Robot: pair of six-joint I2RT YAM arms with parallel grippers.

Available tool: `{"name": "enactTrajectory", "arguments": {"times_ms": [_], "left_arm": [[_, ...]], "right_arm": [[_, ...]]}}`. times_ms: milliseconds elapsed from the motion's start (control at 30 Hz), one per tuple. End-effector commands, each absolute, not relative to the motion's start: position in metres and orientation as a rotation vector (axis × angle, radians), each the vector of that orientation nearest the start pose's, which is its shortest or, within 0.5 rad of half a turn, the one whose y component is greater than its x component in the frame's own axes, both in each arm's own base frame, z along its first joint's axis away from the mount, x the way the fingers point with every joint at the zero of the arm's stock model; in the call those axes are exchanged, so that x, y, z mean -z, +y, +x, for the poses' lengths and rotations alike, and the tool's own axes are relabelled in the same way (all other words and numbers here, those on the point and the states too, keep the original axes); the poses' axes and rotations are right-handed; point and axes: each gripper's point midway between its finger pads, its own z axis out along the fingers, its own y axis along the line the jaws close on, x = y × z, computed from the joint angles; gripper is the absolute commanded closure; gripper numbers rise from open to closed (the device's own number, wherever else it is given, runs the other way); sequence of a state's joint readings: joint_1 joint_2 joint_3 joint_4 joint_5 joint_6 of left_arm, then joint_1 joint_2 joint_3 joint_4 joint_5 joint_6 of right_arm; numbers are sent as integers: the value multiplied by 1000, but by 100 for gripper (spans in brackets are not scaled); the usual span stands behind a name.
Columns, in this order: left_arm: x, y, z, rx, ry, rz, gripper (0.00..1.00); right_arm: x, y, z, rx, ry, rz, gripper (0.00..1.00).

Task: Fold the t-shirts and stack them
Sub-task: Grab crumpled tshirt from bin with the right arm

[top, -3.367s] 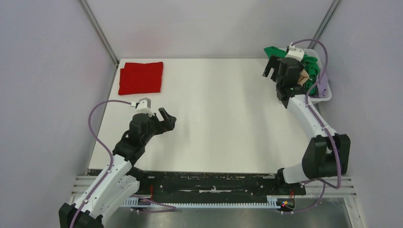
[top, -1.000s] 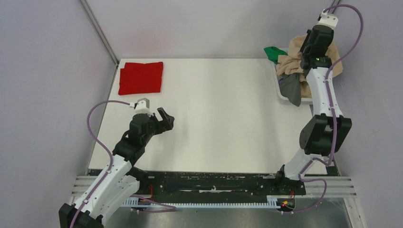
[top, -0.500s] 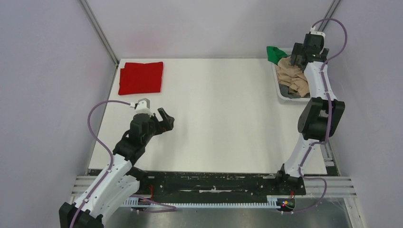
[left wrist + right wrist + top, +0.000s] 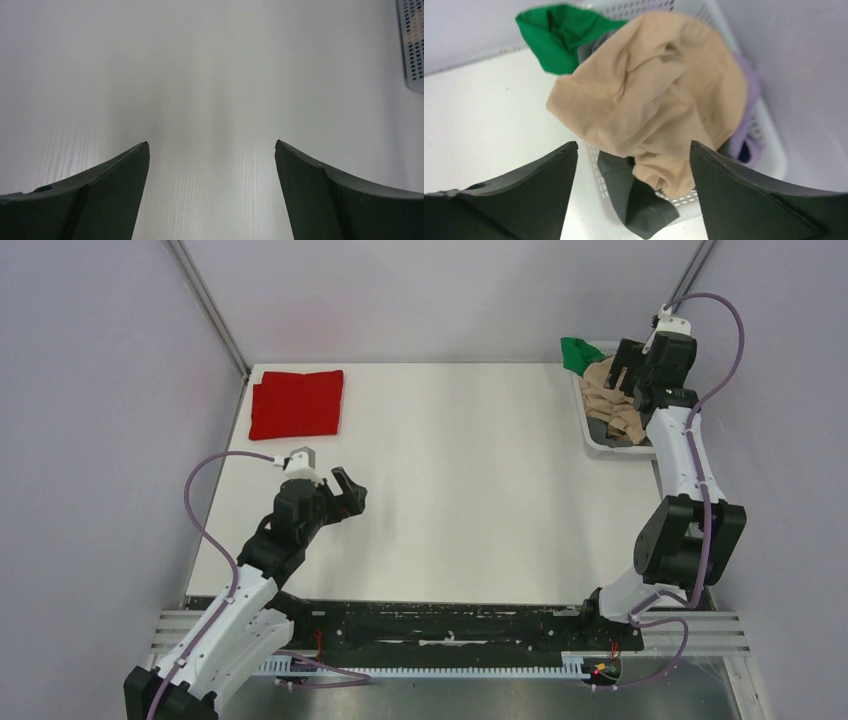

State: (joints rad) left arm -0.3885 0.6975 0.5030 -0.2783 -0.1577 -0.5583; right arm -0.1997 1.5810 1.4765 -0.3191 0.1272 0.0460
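The beige t-shirt [image 4: 649,95] lies crumpled on the white basket [image 4: 769,135] at the far right of the desk [image 4: 450,460], the right pincer [image 4: 633,143] released just above it. The red t-shirt [image 4: 297,403] lies folded at far left; the left pincer [image 4: 211,142] hangs released over the desk

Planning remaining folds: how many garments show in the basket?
4: beige shirt on top, green cloth far corner, grey cloth over basket rim, lilac cloth right side; others may hide beneath.
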Motion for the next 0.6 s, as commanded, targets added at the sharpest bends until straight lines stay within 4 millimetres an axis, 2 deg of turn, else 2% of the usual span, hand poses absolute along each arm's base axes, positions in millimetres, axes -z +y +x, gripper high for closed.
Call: {"name": "enactTrajectory", "arguments": {"times_ms": [0, 67, 233, 333, 400, 467, 567], "left_arm": [[-174, -95, 265, 410, 1967, -255, 0], [-174, -94, 265, 408, 1965, -257, 0], [-173, -94, 265, 407, 1971, -258, 0], [-173, -93, 265, 402, 1969, -261, 0], [-173, -93, 265, 400, 1970, -261, 0], [-174, -93, 265, 401, 1968, -262, 0], [-174, -93, 265, 400, 1968, -262, 0]], "right_arm": [[-241, -99, 483, 84, 2018, 351, 23], [-235, -97, 490, 69, 2021, 354, 30], [-223, -117, 508, 156, 2014, 438, 41], [-219, -118, 515, 149, 2007, 450, 47], [-217, -118, 520, 144, 2002, 456, 61], [-220, -118, 522, 139, 1992, 459, 82], [-235, -119, 519, 140, 1954, 456, 95]]}}
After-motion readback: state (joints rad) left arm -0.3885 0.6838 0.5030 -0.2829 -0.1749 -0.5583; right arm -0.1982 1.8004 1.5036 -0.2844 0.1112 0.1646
